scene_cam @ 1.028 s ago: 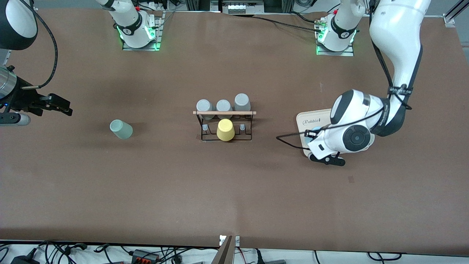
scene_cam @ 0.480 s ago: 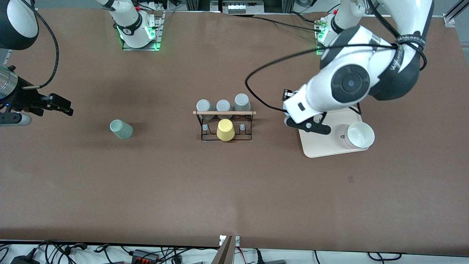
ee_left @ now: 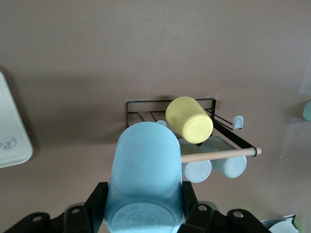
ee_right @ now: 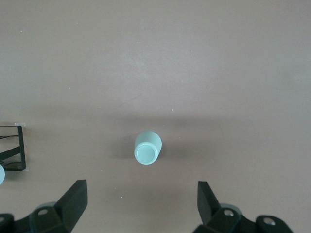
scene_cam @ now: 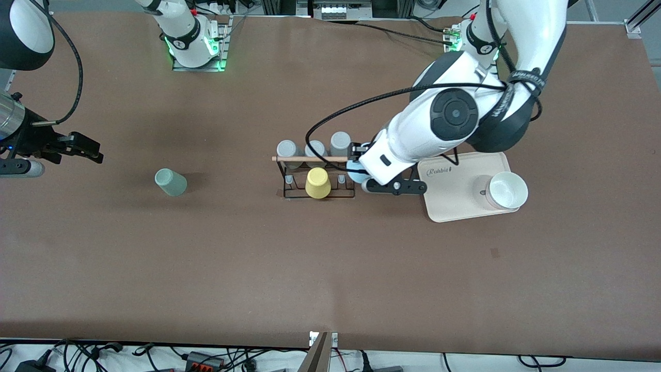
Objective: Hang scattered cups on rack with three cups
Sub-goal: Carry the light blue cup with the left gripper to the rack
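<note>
**Blue cup at rack**

Left hand (scene_cam: pixel 356 166) clamped on blue cup (ee_left: pixel 143 179), mid-frame in front view, over rack (scene_cam: pixel 316 178) end. Right hand (ee_right: pixel 141 206) waits at frame's left edge, fingers apart. Green cup (scene_cam: pixel 171 182) stands upside down on bench (scene_cam: pixel 330 268), center-left, well apart from rack.

**Two loose cups and the rack**

We see the pale mint green cup (scene_cam: pixel 171 182) standing upside down on the table, well apart from the rack, toward the right arm's end. The light blue cup (ee_left: pixel 144 179) is matte and tapered, clamped between black fingers (ee_left: pixel 96 206) in the air just beside the rack (scene_cam: pixel 317 178). That rack is black wire with a wooden rod across its top; it stands mid-table.
</note>
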`<state>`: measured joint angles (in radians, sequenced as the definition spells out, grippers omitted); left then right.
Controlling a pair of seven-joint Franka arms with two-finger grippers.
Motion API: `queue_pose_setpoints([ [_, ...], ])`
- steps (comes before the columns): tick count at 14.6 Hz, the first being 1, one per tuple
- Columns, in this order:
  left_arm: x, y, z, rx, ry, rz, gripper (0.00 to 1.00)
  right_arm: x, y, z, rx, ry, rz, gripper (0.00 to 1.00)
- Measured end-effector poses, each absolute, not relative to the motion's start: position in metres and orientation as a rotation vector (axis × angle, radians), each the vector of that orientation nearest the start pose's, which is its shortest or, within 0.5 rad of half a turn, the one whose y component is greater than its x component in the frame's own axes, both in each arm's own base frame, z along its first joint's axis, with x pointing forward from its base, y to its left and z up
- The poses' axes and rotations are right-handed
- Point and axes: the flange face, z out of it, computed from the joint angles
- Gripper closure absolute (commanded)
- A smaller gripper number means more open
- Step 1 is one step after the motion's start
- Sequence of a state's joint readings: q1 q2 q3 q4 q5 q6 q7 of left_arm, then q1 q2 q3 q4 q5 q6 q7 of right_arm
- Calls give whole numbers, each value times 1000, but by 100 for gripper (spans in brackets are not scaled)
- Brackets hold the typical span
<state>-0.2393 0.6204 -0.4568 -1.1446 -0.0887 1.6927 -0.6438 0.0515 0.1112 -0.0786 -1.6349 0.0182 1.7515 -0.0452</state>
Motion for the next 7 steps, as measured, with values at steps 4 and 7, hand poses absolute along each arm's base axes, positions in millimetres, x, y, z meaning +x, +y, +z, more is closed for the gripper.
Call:
queue_pose_setpoints([
  [4,590,-424,444,-3343,50,343,97,599,-13,545,-3136,-25,-24,0],
  [7,590,-437,427,-3347,162,291,95,599,-13,544,-3140,-26,-27,0],
])
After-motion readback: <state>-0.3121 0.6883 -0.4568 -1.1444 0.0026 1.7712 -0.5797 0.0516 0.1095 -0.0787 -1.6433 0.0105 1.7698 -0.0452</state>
